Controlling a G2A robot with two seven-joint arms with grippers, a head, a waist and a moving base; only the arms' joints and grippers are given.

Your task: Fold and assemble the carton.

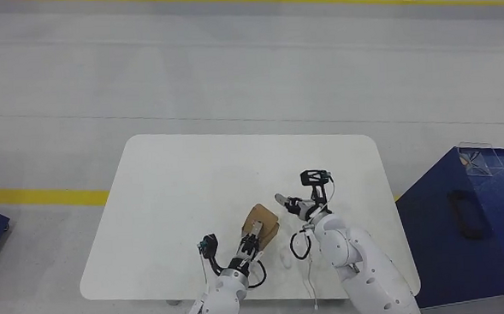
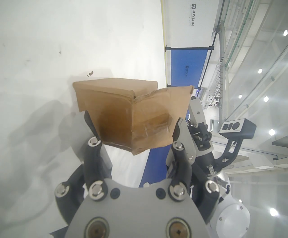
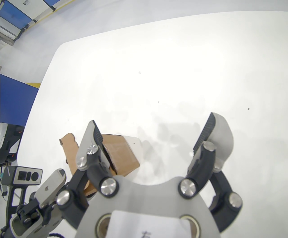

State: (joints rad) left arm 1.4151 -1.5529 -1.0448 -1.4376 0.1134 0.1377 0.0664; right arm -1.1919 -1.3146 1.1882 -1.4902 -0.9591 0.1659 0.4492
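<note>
1. I read this as mid-assembly. The carton (image 1: 261, 222) is already squared into a box and lies on the tabletop (image 1: 176, 178), on the half nearest the robot. One flap (image 2: 173, 101) stands out from the body, not yet folded. As I judge it, the next move calls for one arm to steady the body while the other pushes that flap over along its crease.
2. Left end effector (image 2: 133, 117): the jaws are spread wide and straddle the near end of the carton, one finger on each side. (I cannot tell whether the pads actually press the cardboard, so I treat this as open rather than a grip.)
3. The carton lies between the two arms, touching the tabletop.
4. Right end effector (image 3: 153, 119): it is wide open and holds nothing. It hangs above the tabletop just beside the carton, with one finger close over the carton's top edge. Whether that finger touches is unclear to me.
</note>
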